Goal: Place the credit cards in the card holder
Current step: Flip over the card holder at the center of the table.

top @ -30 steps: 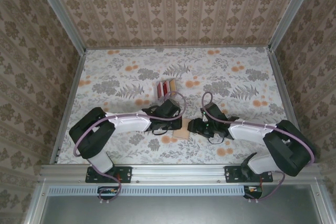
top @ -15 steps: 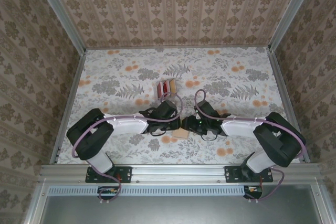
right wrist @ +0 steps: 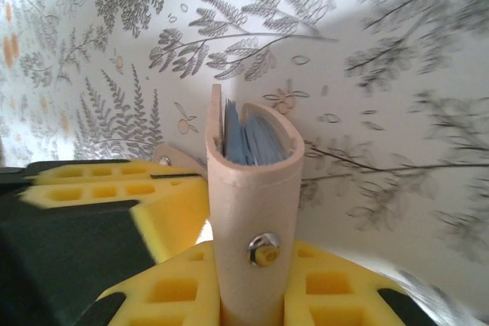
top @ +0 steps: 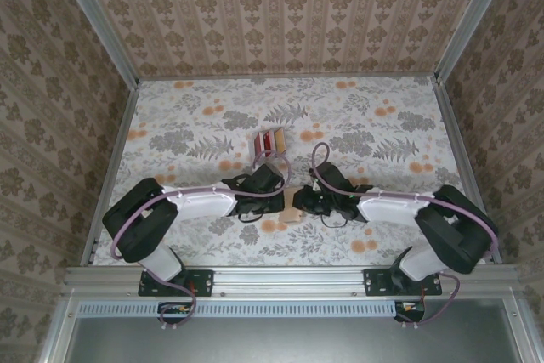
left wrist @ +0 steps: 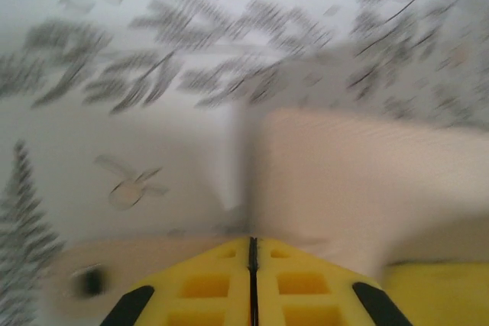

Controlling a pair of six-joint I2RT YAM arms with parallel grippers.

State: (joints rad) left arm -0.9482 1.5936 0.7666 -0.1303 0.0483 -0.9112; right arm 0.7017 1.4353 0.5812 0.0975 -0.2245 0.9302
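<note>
R gripper [right wrist: 256, 276]: jaws closed on the card holder [right wrist: 252, 188], one yellow pad [right wrist: 199, 272] against each side; holder stands on edge btwn the pads, folded, its rounded spine w/ a metal snap [right wrist: 261, 250] facing the wrist cam; grey-blue inner pockets [right wrist: 256, 139] show at the far end, past the fingertips.

L gripper [left wrist: 252, 272]: jaws shut, pads [left wrist: 206, 288] pressed together w/ just a thin dark seam btwn them; L wrist view is blurred, so can't tell if any thin flap is nipped there. Just ahead of the L jaws & to their right, a broad pinkish-tan face of the holder; a tan flap [left wrist: 76, 272] w/ a dark spot lies under their left side.

From R wrist cam, the L gripper's yellow fingers sit just beside the R jaws on the left, close against the holder; a small tan tab [right wrist: 170, 159] at their tip.

Top cam: both grippers tip to tip, holder btwn them, low over the floral table [top: 187, 125]. Credit cards [top: 270, 139], red & tan, upright in a small group, sit well beyond both jaws on the side away from the arm bases; a bit nearer the L jaws than the R.
</note>
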